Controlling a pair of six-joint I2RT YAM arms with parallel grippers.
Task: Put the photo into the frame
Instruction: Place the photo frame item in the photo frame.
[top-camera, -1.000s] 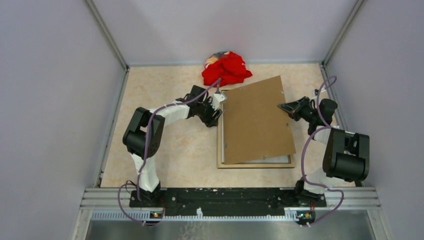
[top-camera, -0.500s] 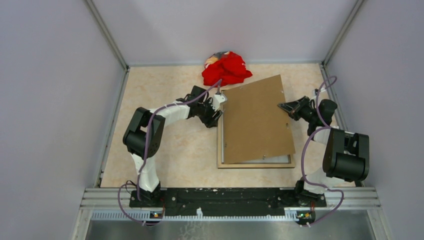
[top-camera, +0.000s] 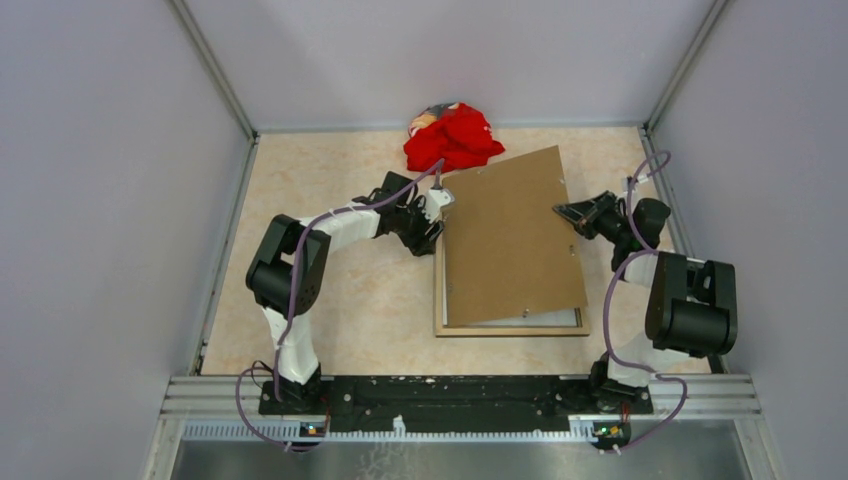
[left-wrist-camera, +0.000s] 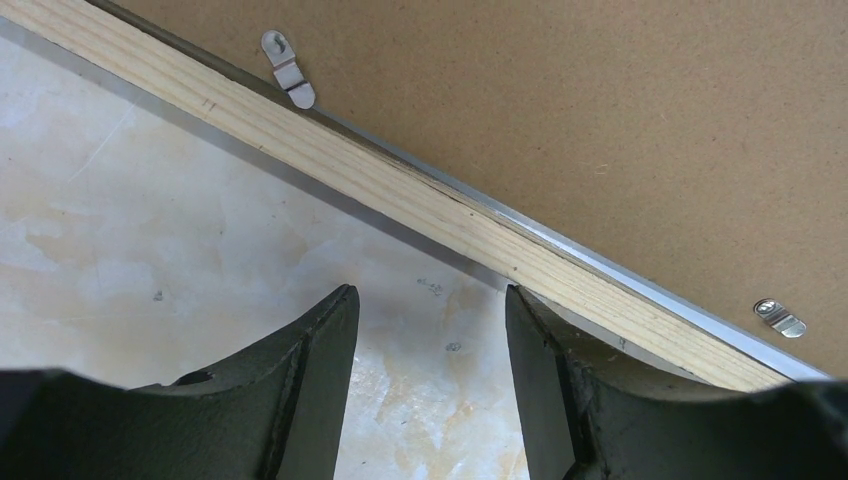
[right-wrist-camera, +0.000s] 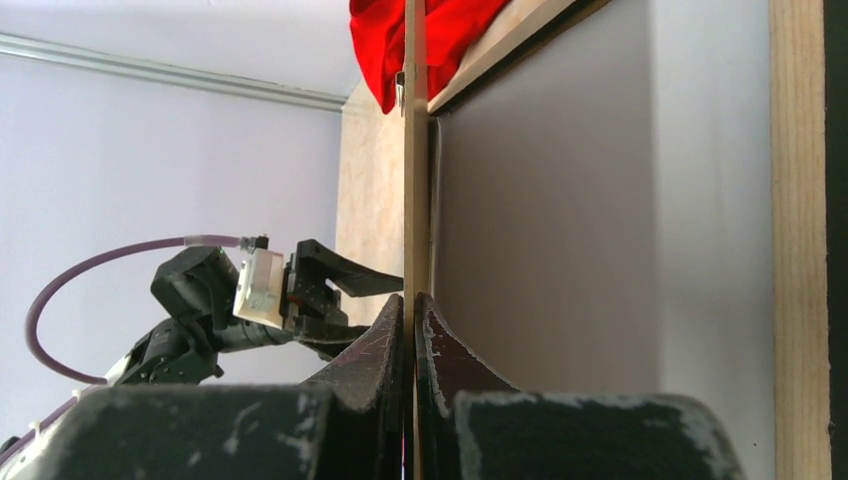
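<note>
Frame (top-camera: 441, 290) face-down under a skewed board (top-camera: 510, 240)
The thin frame, pale grainy wood up, lies flat mid-counter (top-camera: 330, 290). The smooth brown hardboard slants over it, right edge pinched by the right tool (right-wrist-camera: 411, 300); the left tool (left-wrist-camera: 430, 295) is spread beside the left rail.

left arm (top-camera: 300, 262): white link shells between chunky black joint housings.
right arm (top-camera: 688, 300): same build; mostly black housings show, white near the base.
cables (top-camera: 606, 300): purple, looping loosely along each arm.
left gripper (left-wrist-camera: 430, 300): dark curved fingers (left-wrist-camera: 310, 370) tapering to blunt tips.
right gripper (right-wrist-camera: 411, 300): dark fingers (right-wrist-camera: 365, 360), scuffed with pale flecks.
wrist block (right-wrist-camera: 260, 285): white, boxy, perhaps a camera housing.
</note>
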